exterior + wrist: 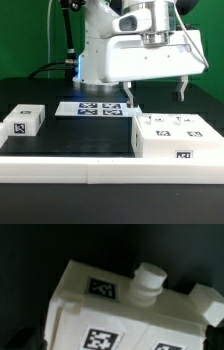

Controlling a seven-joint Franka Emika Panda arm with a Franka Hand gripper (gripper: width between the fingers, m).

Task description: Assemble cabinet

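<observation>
The cabinet's large white box [178, 136] lies on the black table at the exterior view's right, with tags on its top and front. My gripper [156, 95] hangs open just above it, fingers spread wide and holding nothing. In the wrist view the tagged box [100, 308] fills the frame below the gripper [122, 340], and a dark fingertip [26, 340] shows at each lower corner. A short white round peg [150, 280] sticks out of the box, and a small white block-shaped part [206, 301] sits beside it. A smaller white tagged block [22, 122] rests at the exterior view's left.
The marker board [95, 108] lies flat behind the middle of the table, in front of the arm's base [95, 55]. A long white border bar [100, 168] runs along the table's front edge. Bare black table separates the small block from the box.
</observation>
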